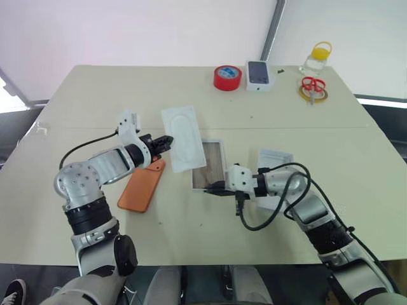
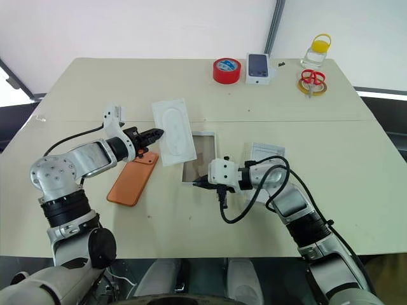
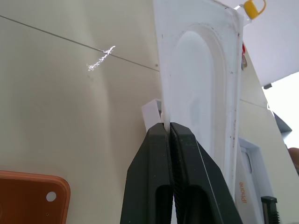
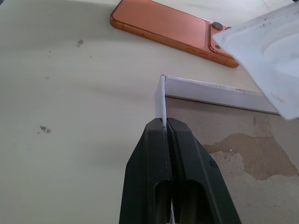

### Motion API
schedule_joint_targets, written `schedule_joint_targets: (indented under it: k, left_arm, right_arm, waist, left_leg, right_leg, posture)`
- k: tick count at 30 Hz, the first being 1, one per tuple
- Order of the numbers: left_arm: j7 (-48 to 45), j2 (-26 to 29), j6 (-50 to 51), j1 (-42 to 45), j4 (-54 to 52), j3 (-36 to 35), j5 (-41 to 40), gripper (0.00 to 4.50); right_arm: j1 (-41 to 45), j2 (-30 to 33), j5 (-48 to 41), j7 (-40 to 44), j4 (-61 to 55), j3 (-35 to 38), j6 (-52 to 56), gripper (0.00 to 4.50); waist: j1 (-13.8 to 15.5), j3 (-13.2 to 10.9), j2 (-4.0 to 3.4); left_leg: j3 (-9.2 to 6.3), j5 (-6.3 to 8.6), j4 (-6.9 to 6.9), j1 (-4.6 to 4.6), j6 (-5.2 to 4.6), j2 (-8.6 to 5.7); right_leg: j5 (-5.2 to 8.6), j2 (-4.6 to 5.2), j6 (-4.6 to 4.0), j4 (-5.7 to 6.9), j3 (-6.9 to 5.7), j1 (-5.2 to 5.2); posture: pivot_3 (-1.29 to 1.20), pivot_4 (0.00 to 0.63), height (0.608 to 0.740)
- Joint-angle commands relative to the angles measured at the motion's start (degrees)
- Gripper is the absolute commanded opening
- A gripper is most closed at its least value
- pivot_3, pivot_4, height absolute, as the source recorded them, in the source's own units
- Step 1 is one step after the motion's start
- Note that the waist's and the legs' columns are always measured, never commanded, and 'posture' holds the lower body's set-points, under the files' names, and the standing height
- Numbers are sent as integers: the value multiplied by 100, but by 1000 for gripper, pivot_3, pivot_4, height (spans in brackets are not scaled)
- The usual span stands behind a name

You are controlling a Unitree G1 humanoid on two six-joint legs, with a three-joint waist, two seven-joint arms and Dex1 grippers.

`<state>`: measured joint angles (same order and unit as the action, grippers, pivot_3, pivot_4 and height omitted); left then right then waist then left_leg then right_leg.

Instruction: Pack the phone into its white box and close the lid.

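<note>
The orange phone [image 1: 141,186] lies flat on the table, back up, its lenses at the far end [image 4: 217,27]. To its right sits the white box [image 1: 219,149], open, with a brownish floor. My right gripper [image 1: 210,189] is shut on the box's near wall by a corner [image 4: 161,100]. A thin white moulded insert [image 1: 183,138] hangs tilted above the table, between phone and box and partly over the box. My left gripper [image 1: 168,142] is shut on its edge [image 3: 163,112].
A flat white printed piece [image 1: 275,159] lies right of the box. Along the far edge stand a red tape roll [image 1: 227,77], a small box picturing a dark phone [image 1: 259,75], red scissors on a yellow ring [image 1: 313,89] and a yellow-lidded jar [image 1: 318,57].
</note>
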<state>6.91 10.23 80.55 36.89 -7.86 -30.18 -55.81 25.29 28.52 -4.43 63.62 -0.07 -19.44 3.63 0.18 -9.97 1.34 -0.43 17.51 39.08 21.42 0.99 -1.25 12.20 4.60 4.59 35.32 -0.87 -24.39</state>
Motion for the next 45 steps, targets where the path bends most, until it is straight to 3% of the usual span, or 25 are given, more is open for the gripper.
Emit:
schedule_joint_targets:
  k: [1, 5, 12, 15, 20, 28, 39, 44, 45]
  left_arm:
    - [22, -30, -5, 93, -85, -44, -121, 0]
    - [42, -106, 49, 24, -150, -14, -133, 0]
    - [-55, -167, 234, -120, -146, 131, -120, 0]
    - [-215, -143, 270, -116, -67, 295, -90, 0]
    - [-585, -1, 248, -81, 157, 616, 30, 0]
    - [-807, -94, 139, -21, 434, 898, 147, 0]
    - [-1318, 195, 253, 35, 673, 1375, 441, 0]
    - [-1381, 20, 17, -20, 613, 1441, 576, 1682]
    - [-1391, 28, -82, -22, 570, 1521, 665, 2299]
  right_arm:
    - [19, -48, -93, -127, -319, 62, 338, 34]
    - [-90, -259, 276, -614, -479, -199, 843, 34]
    - [-325, -255, -12, -681, -943, -78, 1300, 34]
    - [-288, -230, -70, -694, -981, -42, 1455, 854]
    - [-249, 438, -110, -408, -1471, 182, 1672, 3327]
    - [-506, 1739, -510, -130, -1772, 1205, 1891, 3327]
    - [-596, 1455, -514, -578, -1537, 1297, 1602, 3327]
    - [-620, 1428, -515, -655, -1456, 1309, 1501, 3367]
    - [-608, 1387, -535, -691, -1461, 1303, 1509, 3367]
  waist:
    - [12, 0, 0]
    - [14, 0, 0]
    - [12, 0, 0]
    - [18, 0, 0]
    - [37, -2, 1]
    - [50, -5, 7]
    - [41, -8, 9]
    - [55, -13, 17]
    - [53, -13, 17]
  left_leg:
    - [0, 2, 0, 0, -4, 0]
    - [-1, 4, 0, 0, -8, 0]
    - [-1, 10, 0, 1, -18, -3]
    - [-3, 12, 0, 1, -22, -1]
    - [-3, 14, 0, 2, -27, -4]
    - [-3, 20, 1, 4, -39, -3]
    - [-2, 20, 0, 4, -39, 3]
    - [-2, 20, 2, 7, -39, -2]
    - [-2, 20, 2, 7, -39, -2]
  right_leg:
    - [0, 0, 0, 0, 0, 0]
    - [0, 0, 0, 1, 0, 0]
    - [0, 2, 0, 0, 0, 0]
    - [0, -1, 0, 1, -1, 0]
    - [1, 0, -1, -2, -3, 0]
    - [3, 2, -3, -10, -6, 5]
    - [2, -3, -3, -9, -5, 3]
    - [2, 4, -3, -11, -6, 3]
    - [2, 4, -2, -11, -5, 4]
  posture:
    - [0, 150, 739]
    - [0, 150, 739]
    - [0, 150, 739]
    - [0, 150, 739]
    - [0, 150, 739]
    - [0, 150, 739]
    - [0, 150, 739]
    - [0, 150, 739]
    - [0, 150, 739]
